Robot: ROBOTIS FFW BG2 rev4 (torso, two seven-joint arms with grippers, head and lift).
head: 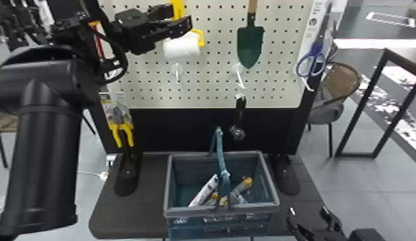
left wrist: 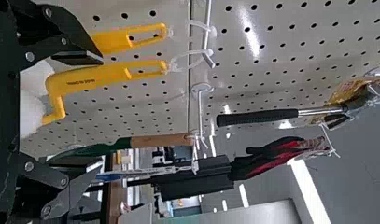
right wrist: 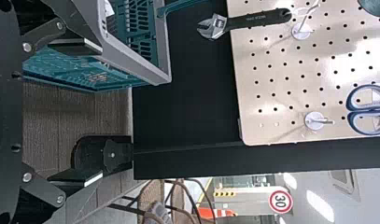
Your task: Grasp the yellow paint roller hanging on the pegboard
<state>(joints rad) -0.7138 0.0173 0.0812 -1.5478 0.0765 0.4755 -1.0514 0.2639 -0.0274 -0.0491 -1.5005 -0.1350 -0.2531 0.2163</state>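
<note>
The yellow paint roller (head: 184,43) hangs high on the pegboard (head: 210,77), its white sleeve below its yellow handle. My left gripper (head: 180,17) is raised to it and open, one finger on each side of the yellow handle just above the sleeve. In the left wrist view the handle (left wrist: 108,77) and white sleeve (left wrist: 31,107) lie between the wide-apart fingers of the left gripper (left wrist: 92,112), and a second yellow handle (left wrist: 131,36) sits against the upper finger. My right gripper (head: 312,224) is low by the table's front right corner, open and holding nothing (right wrist: 85,109).
A green trowel (head: 249,45), blue scissors (head: 311,62), a black wrench (head: 238,118) and yellow-handled pliers (head: 120,123) also hang on the board. A blue basket (head: 175,179) holding tools stands on the black table. A hammer (left wrist: 271,116) hangs farther along.
</note>
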